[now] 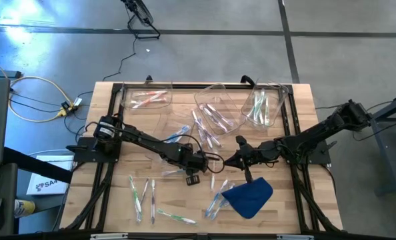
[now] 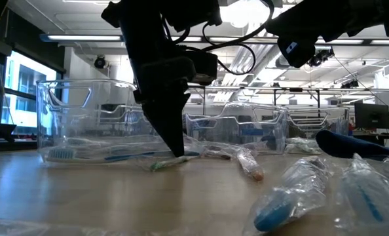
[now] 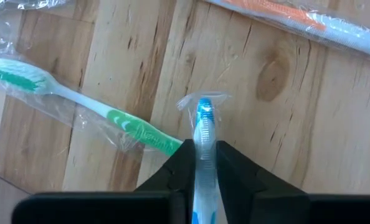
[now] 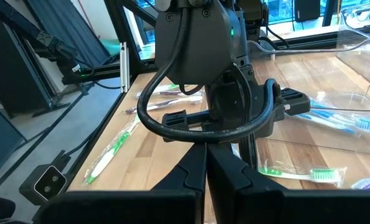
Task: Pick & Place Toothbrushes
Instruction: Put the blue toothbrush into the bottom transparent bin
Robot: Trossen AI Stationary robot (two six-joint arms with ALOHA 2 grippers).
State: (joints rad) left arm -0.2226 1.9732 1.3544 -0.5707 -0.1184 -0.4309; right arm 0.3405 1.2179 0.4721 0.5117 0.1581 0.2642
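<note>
Your left gripper (image 3: 205,163) is pinched onto a blue brush (image 3: 204,127), still in its clear wrapper, down at the tabletop (image 3: 297,124). The brush sits upright between the fingers, its handle end poking out past the tips. A green brush (image 3: 79,102) lies just beside the tips, its handle end almost touching one finger. If you lift now, the slick wrapper may let the blue brush slide or swivel, since the hold is thin. The green brush's wrapper could also snag and drag along. Your right gripper (image 4: 206,163) is closed on nothing, hovering close to the left wrist; move carefully or the arms may collide.
</note>
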